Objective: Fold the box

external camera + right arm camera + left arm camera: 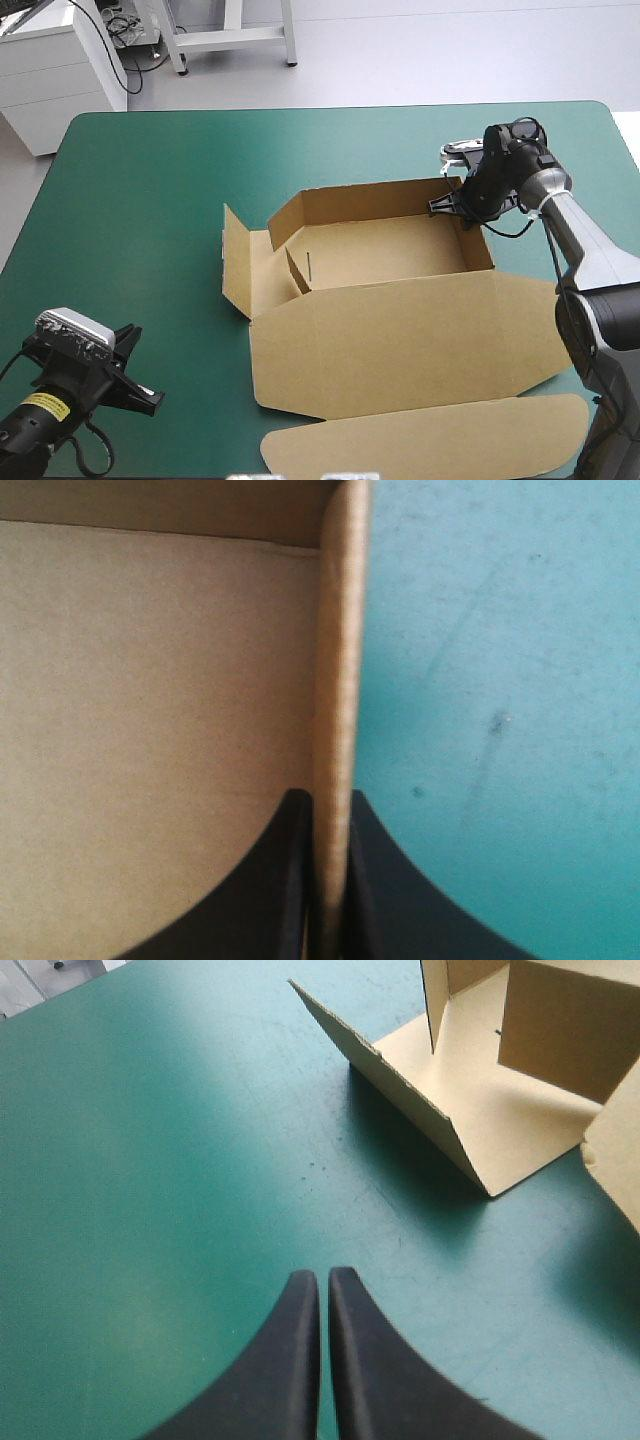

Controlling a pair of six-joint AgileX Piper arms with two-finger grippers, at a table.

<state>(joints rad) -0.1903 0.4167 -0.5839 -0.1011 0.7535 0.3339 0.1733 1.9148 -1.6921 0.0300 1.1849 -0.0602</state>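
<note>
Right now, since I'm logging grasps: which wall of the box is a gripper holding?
The right-hand wall, pinched by the right gripper; the back wall and left flap stand untouched.

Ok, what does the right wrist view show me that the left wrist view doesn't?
Only the right wrist view: the right tool shut on the box's upright wall, with the teal-green cover on the wall's outer side. Only the left wrist view: the left tool shut and empty over bare cover, with the box's open end ahead of it, apart from it. Both: the brown box and the cover.
</note>
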